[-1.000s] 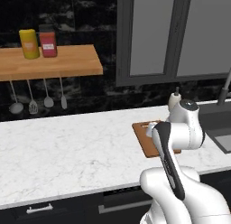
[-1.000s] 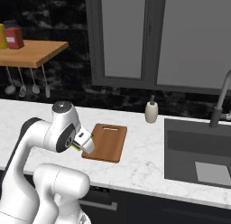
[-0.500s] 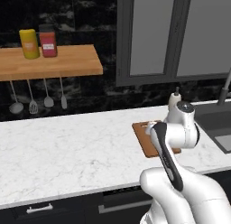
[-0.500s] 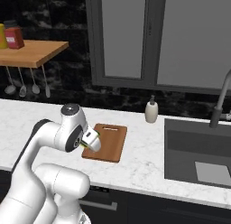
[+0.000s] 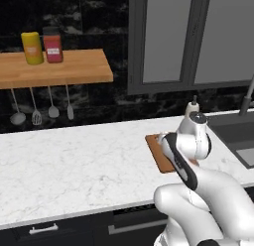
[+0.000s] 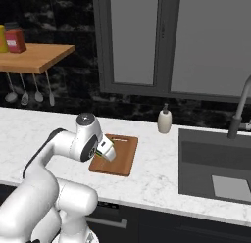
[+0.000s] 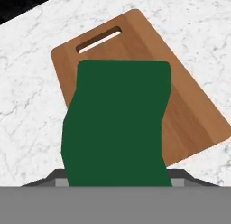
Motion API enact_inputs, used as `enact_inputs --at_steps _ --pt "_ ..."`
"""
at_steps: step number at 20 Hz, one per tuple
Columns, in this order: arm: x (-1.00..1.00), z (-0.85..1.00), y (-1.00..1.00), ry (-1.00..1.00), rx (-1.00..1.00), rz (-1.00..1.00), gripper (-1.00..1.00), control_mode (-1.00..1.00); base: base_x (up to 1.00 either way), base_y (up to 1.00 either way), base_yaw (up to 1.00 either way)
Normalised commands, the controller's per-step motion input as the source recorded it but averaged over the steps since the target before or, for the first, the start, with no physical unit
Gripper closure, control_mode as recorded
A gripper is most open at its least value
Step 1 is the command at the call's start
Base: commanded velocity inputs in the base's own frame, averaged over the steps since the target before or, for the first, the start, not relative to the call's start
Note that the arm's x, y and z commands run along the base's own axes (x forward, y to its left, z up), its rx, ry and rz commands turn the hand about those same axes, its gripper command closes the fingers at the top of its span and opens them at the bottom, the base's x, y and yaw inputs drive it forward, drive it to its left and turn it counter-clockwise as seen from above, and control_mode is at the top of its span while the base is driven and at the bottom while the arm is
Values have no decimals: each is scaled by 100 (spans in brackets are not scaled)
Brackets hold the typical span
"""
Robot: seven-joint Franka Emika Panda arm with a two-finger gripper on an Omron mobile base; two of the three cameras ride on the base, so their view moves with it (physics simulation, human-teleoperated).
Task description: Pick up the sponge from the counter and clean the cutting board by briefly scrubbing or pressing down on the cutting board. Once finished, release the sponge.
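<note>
My gripper (image 6: 105,152) is shut on the sponge (image 6: 102,149), a small block with a dark green layer over yellow. I hold it just above the near left part of the reddish-brown cutting board (image 6: 121,157). In the hand view the sponge's green face (image 7: 117,123) covers the middle, and the cutting board (image 7: 194,114) with its handle slot lies behind it on the white marble counter (image 7: 27,92). From the left base view the arm hides most of the cutting board (image 5: 158,153). Whether the sponge touches the board I cannot tell.
A white soap dispenser (image 6: 164,120) stands behind the board. The dark sink (image 6: 215,163) and its faucet (image 6: 240,112) lie to the right. On the left wall, a wooden shelf (image 5: 54,69) carries two cans, with utensils (image 5: 39,108) hanging under it.
The hand has carried the sponge a little to the right and further over the cutting board. The jaws stay shut on the sponge.
</note>
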Motion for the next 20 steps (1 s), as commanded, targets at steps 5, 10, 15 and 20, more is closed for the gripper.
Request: enact_inputs --at_steps 5,10,15,20 --pt "29 -12 0 0 0 0 100 -100 0 0 0" --pt "30 -21 0 0 0 0 100 -100 0 0 0" --pt "13 -33 0 0 0 0 100 -100 0 0 0" --pt "26 -28 -3 0 0 0 100 -100 0 0 0"
